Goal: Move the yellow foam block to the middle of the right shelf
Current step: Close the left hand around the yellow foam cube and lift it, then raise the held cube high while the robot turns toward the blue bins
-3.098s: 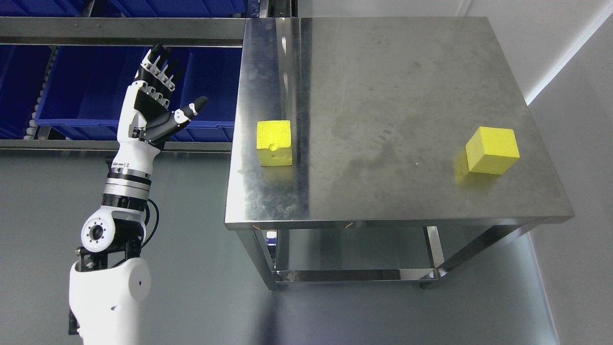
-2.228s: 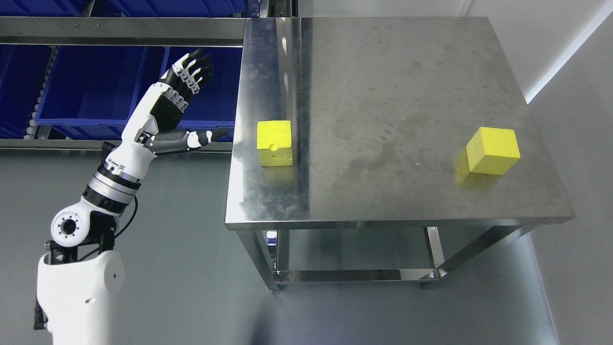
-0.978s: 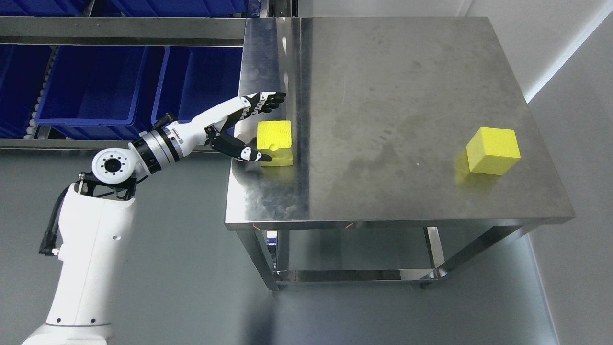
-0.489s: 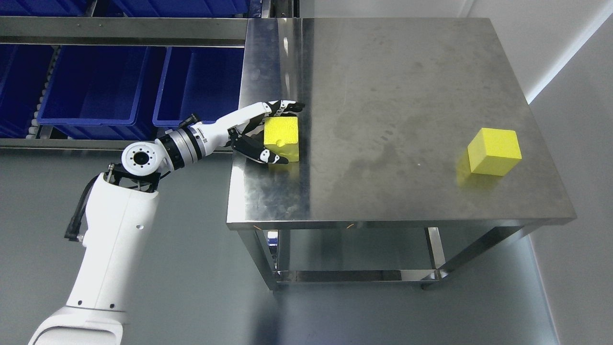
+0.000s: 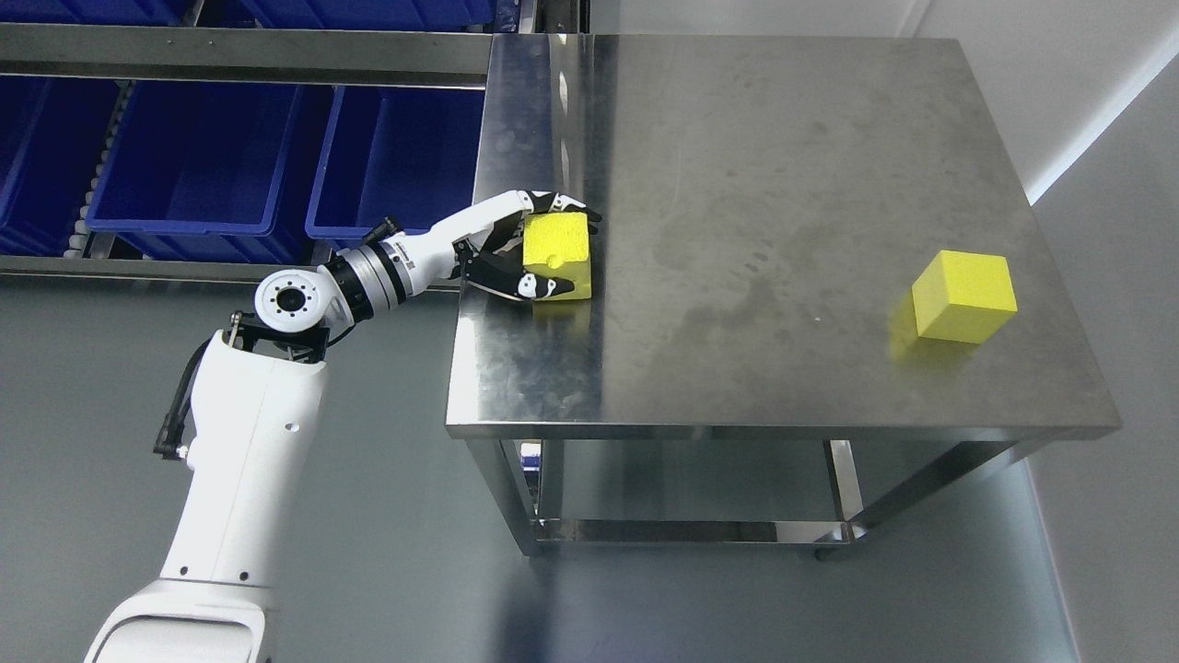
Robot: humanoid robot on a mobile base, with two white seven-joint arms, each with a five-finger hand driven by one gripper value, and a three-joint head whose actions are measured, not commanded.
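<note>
yellow foam block sits near left edge of steel counter, wrapped by my left hand: fingers curl over far side, thumb presses near side, so hand is closed around it. block lies just right of my palm, roughly cubic, no clear long axis. right hand unseen. left of counter: blue bins on rack. further right: bare scuffed metal, then second yellow block well apart near right edge. judgement: lift comes next, shelf target not visible.
</note>
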